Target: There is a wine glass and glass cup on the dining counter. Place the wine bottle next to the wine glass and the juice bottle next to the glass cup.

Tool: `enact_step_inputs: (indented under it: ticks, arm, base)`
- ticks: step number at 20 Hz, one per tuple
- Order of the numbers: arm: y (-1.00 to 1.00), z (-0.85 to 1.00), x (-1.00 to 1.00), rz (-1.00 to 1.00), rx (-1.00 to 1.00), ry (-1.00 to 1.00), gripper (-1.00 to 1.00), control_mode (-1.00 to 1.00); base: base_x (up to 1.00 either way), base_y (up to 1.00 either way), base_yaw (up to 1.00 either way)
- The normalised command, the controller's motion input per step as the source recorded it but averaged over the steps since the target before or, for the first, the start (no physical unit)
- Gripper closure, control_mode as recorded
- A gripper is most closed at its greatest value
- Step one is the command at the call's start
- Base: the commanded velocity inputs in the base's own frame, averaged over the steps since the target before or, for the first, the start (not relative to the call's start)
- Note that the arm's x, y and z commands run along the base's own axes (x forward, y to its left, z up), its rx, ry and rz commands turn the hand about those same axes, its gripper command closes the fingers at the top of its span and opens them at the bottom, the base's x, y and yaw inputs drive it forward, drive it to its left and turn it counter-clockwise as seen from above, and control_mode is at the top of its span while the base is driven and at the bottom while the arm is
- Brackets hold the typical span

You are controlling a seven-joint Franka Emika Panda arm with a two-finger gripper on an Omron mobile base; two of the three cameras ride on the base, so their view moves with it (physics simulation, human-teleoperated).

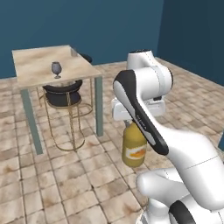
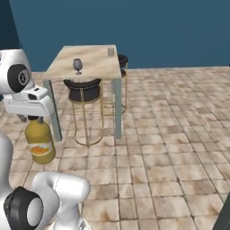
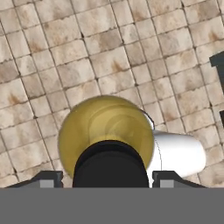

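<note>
The squat yellow-orange juice bottle (image 1: 134, 148) (image 2: 40, 143) hangs upright above the tiled floor, and my gripper (image 1: 130, 124) (image 2: 32, 118) is shut on its black cap. In the hand view I look straight down on the cap and the yellow shoulders of the juice bottle (image 3: 105, 127), with a fingertip on each side of my gripper (image 3: 109, 180). The dining counter (image 1: 30, 65) (image 2: 96, 65) stands ahead, well apart from the bottle. On it stands the stemmed wine glass (image 1: 56, 69) (image 2: 78, 65). A small greyish glass cup (image 1: 73, 52) (image 2: 110, 52) sits at its far edge. The wine bottle is out of view.
Two black stools with gold wire legs (image 1: 65, 109) (image 2: 85, 108) stand under and behind the counter. Open tiled floor (image 2: 170, 134) lies between me and the counter. Dark blue walls (image 1: 109, 26) close the room behind. A dark object (image 2: 224, 215) cuts in at the lower right.
</note>
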Motion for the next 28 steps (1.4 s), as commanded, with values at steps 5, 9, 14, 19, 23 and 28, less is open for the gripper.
enact_step_inputs:
  ticks: [5,9,14,19,23,28]
  arm:
    - [0.00,0.00,0.00,0.00,0.00,0.00,1.00,1.00]
    - [0.00,0.00,0.00,0.00,0.00,0.00,1.00,1.00]
    - [0.00,0.00,0.00,0.00,0.00,0.00,1.00,1.00]
    - [0.00,0.00,0.00,0.00,0.00,0.00,1.00,1.00]
    - [0.00,0.00,0.00,0.00,0.00,0.00,1.00,1.00]
    - [0.00,0.00,0.00,0.00,0.00,0.00,1.00,1.00]
  base:
    - [0.84,-0.34,0.01]
    - [0.83,-0.35,0.00]
    - [0.79,-0.38,0.00]
    - [0.77,-0.40,0.00]
    - [0.76,-0.41,0.00]
    - [0.76,-0.41,0.00]
